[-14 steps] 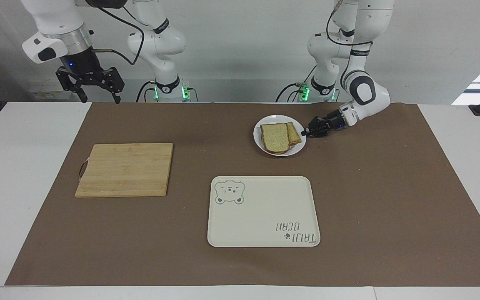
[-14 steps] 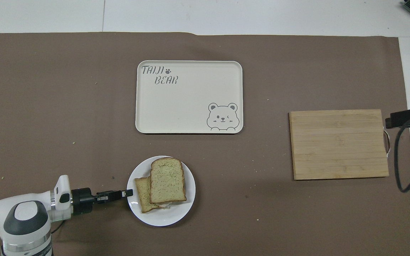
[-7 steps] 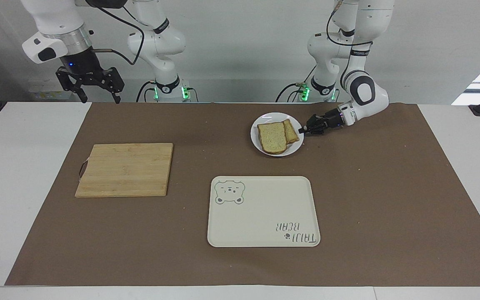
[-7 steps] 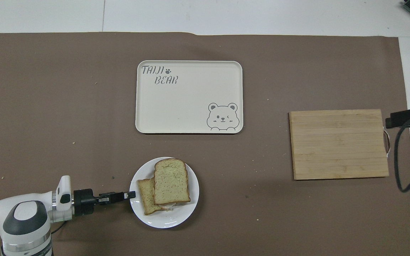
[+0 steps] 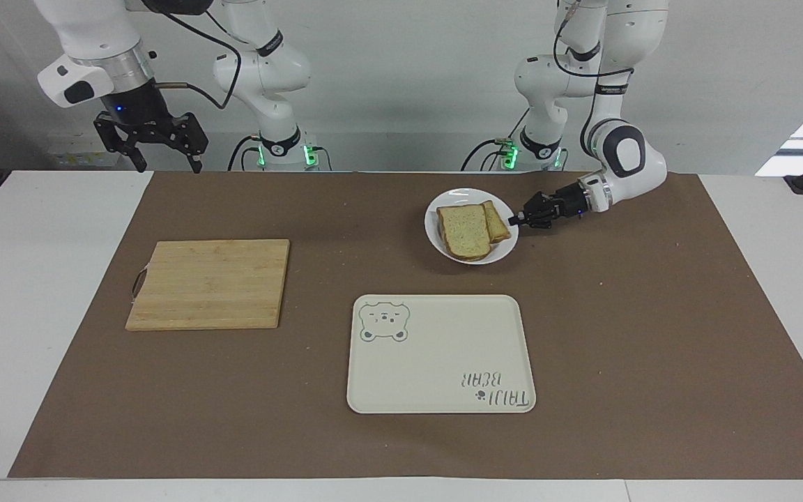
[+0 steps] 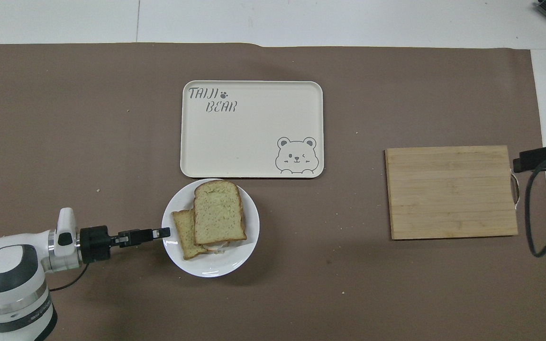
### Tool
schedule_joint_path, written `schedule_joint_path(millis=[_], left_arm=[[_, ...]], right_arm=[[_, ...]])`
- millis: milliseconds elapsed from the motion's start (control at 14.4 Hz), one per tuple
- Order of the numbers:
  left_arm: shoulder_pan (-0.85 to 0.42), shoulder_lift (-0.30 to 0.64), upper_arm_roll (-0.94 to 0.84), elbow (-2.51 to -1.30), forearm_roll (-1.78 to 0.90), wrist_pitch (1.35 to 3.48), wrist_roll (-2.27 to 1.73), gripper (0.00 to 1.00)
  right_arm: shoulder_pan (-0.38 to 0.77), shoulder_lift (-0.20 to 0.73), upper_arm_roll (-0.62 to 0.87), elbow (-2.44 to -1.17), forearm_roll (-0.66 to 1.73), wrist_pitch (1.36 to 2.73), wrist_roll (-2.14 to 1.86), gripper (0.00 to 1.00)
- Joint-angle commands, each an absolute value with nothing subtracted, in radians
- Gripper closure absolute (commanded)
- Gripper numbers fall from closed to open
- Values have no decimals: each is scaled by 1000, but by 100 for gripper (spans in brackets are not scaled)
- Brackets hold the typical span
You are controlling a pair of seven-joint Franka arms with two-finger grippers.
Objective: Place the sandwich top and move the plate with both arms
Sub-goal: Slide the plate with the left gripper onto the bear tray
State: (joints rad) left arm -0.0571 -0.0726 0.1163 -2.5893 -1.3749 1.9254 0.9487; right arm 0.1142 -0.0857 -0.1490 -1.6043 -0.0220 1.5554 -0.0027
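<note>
The small white plate (image 5: 443, 245) (image 6: 206, 267) hangs a little above the brown mat, casting a shadow under it. My left gripper (image 5: 513, 220) (image 6: 166, 232) is shut on its rim, on the side toward the left arm's end of the table. On the plate the sandwich top (image 5: 463, 230) (image 6: 218, 211), a pale speckled slice with brown crust, lies over a second slice (image 5: 498, 222) (image 6: 183, 234) that sticks out toward the gripper. My right gripper (image 5: 150, 143) waits open, high over the table's edge at the right arm's end.
A cream tray with a bear print (image 5: 443, 352) (image 6: 251, 128) lies farther from the robots than the plate, with nothing on it. A wooden cutting board (image 5: 210, 282) (image 6: 450, 192) lies toward the right arm's end. A brown mat (image 5: 652, 335) covers the table.
The left gripper, still shut on the rim, has carried the plate and its slices toward the tray. The right arm has not moved.
</note>
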Motion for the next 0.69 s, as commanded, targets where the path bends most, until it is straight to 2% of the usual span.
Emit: schedule_joint_path(millis=[0, 208, 486, 624], left_arm=[[-103, 43, 114, -2381, -1387, 1893, 885, 100], [-145, 152, 112, -2199, -1373, 1911, 806, 100], [-186, 319, -12, -1932, -1208, 2190, 640, 100], [-172, 398, -61, -1840, -1160, 2255, 575, 100]], right_arm=[[106, -106, -146, -1626, -32, 1542, -31, 0], [106, -106, -144, -1626, -32, 1545, -29, 0], [106, -106, -146, -1626, -32, 1542, -29, 0], [106, -106, -146, -1626, -32, 1543, -29, 0]])
